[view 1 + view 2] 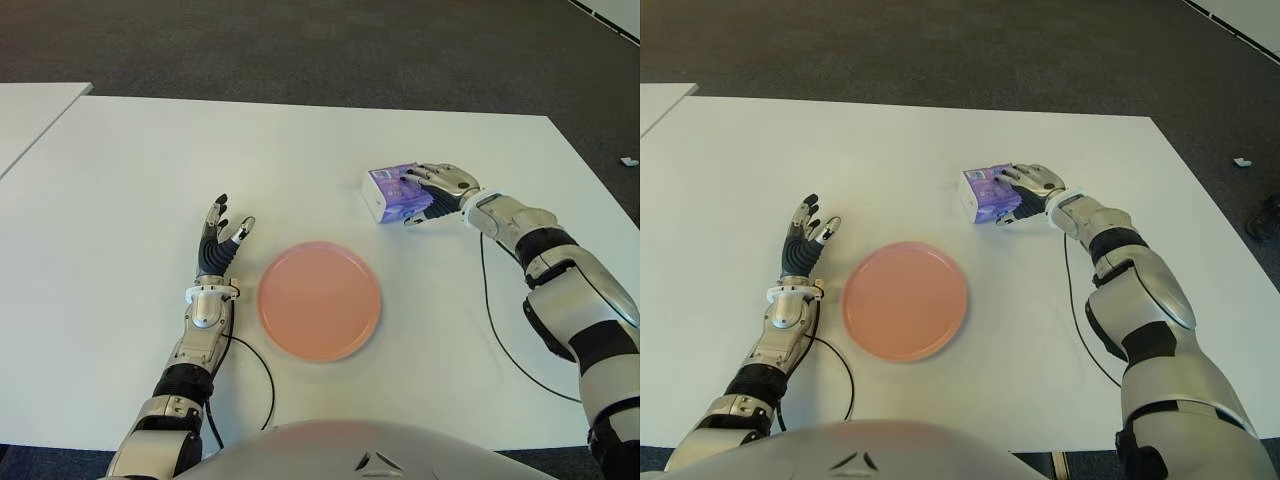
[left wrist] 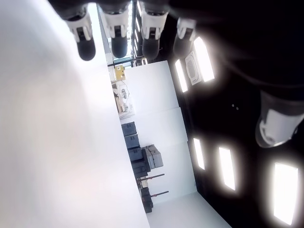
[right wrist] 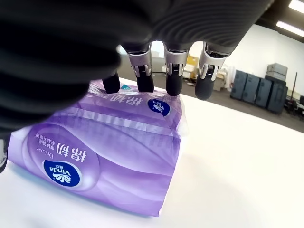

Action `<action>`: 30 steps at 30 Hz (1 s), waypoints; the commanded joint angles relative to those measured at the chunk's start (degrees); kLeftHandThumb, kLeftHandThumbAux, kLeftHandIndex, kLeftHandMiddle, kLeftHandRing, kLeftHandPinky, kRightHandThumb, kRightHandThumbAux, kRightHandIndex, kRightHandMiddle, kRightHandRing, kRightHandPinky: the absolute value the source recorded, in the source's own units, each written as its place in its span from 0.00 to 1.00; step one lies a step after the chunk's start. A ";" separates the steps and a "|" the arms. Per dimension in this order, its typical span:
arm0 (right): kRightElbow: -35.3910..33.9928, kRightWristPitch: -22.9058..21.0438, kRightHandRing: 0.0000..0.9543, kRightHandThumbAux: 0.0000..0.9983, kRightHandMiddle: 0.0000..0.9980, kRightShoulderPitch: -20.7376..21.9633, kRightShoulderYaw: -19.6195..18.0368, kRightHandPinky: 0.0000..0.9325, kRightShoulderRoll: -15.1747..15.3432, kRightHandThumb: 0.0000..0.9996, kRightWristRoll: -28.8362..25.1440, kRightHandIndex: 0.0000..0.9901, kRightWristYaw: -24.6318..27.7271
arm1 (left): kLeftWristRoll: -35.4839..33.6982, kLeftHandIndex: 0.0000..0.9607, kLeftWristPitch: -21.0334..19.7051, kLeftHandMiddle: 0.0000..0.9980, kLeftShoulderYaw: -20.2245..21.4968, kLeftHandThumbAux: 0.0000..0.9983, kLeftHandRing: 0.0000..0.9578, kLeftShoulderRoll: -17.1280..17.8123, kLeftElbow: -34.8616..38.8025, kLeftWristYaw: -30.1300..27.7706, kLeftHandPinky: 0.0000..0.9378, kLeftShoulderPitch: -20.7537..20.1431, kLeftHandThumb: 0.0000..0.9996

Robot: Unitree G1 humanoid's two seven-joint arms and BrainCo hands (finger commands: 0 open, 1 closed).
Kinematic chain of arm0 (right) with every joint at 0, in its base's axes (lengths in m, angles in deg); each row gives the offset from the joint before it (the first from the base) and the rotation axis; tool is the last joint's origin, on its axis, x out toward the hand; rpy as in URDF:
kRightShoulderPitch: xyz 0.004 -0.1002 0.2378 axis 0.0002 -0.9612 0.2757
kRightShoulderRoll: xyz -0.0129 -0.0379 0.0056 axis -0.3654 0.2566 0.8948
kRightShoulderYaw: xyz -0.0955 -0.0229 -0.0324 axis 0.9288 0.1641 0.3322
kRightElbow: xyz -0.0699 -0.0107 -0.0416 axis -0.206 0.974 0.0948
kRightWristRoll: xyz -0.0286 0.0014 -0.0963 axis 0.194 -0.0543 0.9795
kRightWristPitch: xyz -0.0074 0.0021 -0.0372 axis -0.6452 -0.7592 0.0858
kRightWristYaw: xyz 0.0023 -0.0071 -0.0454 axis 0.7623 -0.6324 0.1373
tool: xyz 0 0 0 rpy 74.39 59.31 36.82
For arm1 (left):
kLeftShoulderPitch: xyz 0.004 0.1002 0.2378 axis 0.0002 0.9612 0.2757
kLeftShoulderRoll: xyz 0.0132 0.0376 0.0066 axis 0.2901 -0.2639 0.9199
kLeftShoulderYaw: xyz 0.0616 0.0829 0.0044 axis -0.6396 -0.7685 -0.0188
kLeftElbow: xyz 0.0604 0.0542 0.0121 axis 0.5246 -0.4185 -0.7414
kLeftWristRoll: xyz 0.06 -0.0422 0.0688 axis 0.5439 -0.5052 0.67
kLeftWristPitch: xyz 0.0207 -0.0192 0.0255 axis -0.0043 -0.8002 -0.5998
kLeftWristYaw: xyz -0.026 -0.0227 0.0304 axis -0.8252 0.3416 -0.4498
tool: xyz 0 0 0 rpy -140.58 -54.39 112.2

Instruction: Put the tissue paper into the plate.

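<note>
On the table (image 1: 300, 150), beyond the plate (image 1: 319, 299) and to its right, sits the tissue pack (image 1: 392, 192), well apart from the plate. My right hand (image 1: 436, 190) is over the pack's top, fingers (image 3: 173, 78) draped on the purple wrapper. Thumb shows at the pack's near side, but I judge this a loose cover, not a firm grasp yet. My left hand (image 1: 222, 240) shows just left of the plate, fingers spread, holding nothing.

Risks as I see them: the wrapper is slick and soft, so closing from the top only could squash it or let it slide out during lift. A push instead of a pinch would shove it farther away.

Right wrist view shows fingertips on the pack's far top edge and the wrapper's creases; eye views don't. Eye views give the gap to the plate; wrist views don't.
</note>
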 commanded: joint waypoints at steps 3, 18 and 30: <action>0.17 0.89 0.00 0.36 0.00 -0.37 0.21 0.00 -0.34 0.19 0.41 0.00 0.23 | 0.71 0.00 -1.31 0.00 -0.05 0.48 0.00 -0.68 -4.37 0.51 0.00 3.18 0.00; -2.98 3.04 0.00 0.38 0.00 2.51 -5.08 0.00 1.46 0.20 -3.69 0.00 -0.40 | -0.47 0.00 -0.11 0.00 0.54 0.44 0.00 -0.96 -5.20 -0.03 0.00 2.75 0.01; -5.76 3.48 0.00 0.39 0.00 3.36 -8.54 0.00 2.33 0.22 -4.68 0.00 -2.07 | -0.08 0.00 0.59 0.00 0.87 0.44 0.00 -1.34 -4.24 -0.13 0.00 3.65 0.00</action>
